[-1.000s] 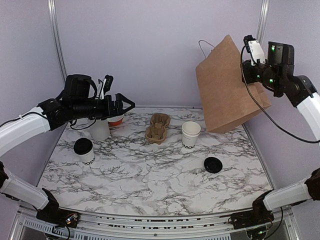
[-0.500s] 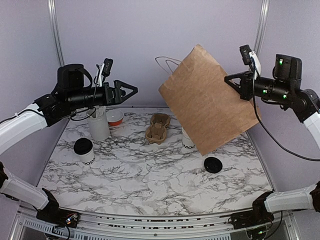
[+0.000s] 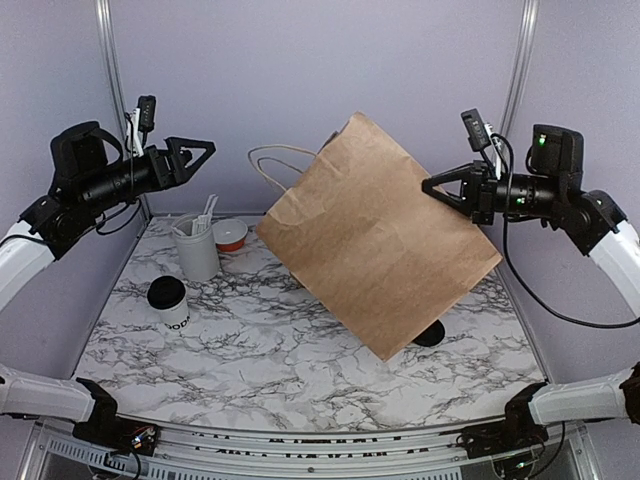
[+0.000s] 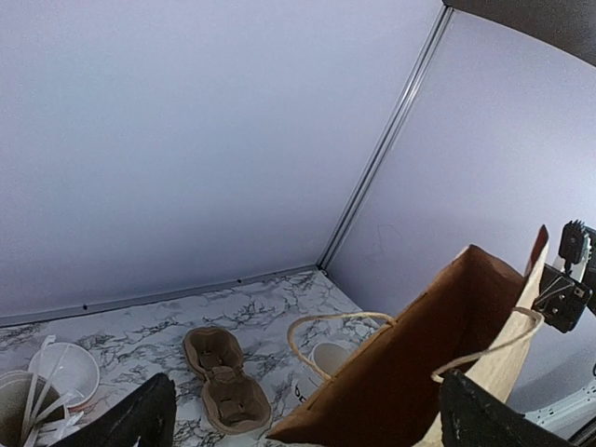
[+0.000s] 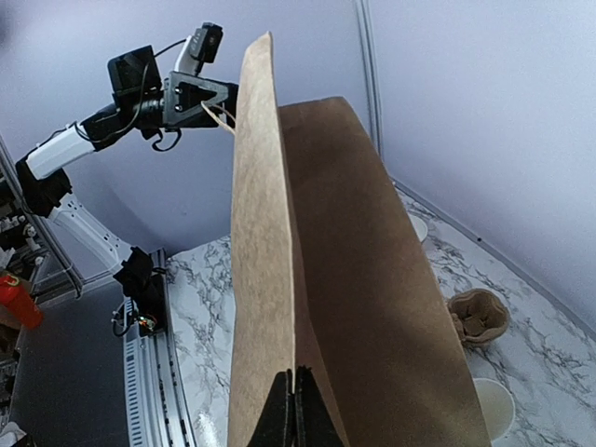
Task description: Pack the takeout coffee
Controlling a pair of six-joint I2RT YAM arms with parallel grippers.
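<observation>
Takeout coffee (image 3: 168,302): small white cup with black lettering and a black lid, upright on the left part of the marble table (image 3: 250,370), just in front of the utensil holder (image 3: 198,252), well apart from both grippers. Left gripper (image 3: 203,155): raised high over the table's left rear, fingers spread wide, holding nothing, pointing toward the bag's mouth. Right gripper (image 3: 432,186): raised at the right, fingers pressed together on the top edge of the brown paper bag (image 3: 375,250); the right wrist view shows the edge pinched between the fingertips (image 5: 296,405). Bag: hangs tilted over the middle of the table, mouth open toward the left, twine handles (image 3: 272,162) sticking out, lower corner down near the tabletop; whether it touches cannot be told. Loose black lid (image 3: 432,336): flat on the table, partly hidden by the bag's lower edge. Small red-banded cup (image 3: 231,235): just right of the utensil holder. Cardboard cup carrier (image 4: 223,386) and lidless white cup (image 4: 315,365): seen from the left wrist, on the table behind the bag's mouth.
</observation>
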